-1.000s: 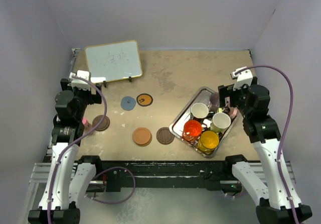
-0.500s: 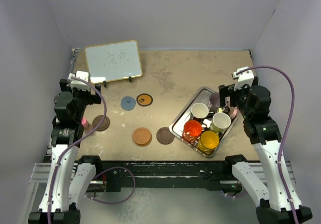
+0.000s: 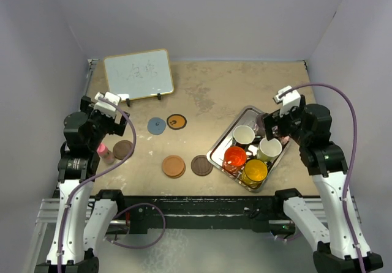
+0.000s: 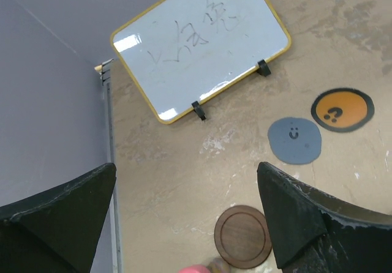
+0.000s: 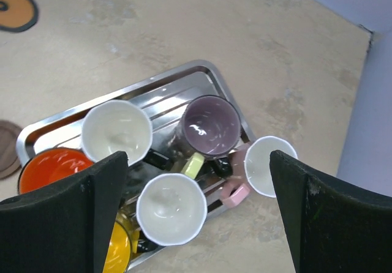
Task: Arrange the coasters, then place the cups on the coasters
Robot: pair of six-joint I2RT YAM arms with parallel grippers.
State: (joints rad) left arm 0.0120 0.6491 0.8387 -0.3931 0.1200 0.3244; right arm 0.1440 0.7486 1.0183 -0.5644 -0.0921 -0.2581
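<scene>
The tan tabletop [image 3: 214,95], boxed in by pale walls, carried the coasters [image 3: 173,166] loose on its left half. A blue-grey coaster [image 3: 157,126] and an orange black-rimmed coaster [image 3: 176,121] lay before the whiteboard [image 3: 138,74], none bearing a cup. The mugs [image 5: 116,132] crowded the steel tray [image 3: 215,152], apparently staged for picking. The left gripper [image 4: 187,181] hung spread and empty over a dark brown coaster [image 4: 243,236]. The right gripper [image 5: 199,163] gaped empty over the mugs, likely choosing first picks.

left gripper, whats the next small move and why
Probably lower the left gripper, whose jaws are open and empty, toward the brown coaster nearest it. That coaster lies unheld, apart from the rest, and arranging comes first.
</scene>
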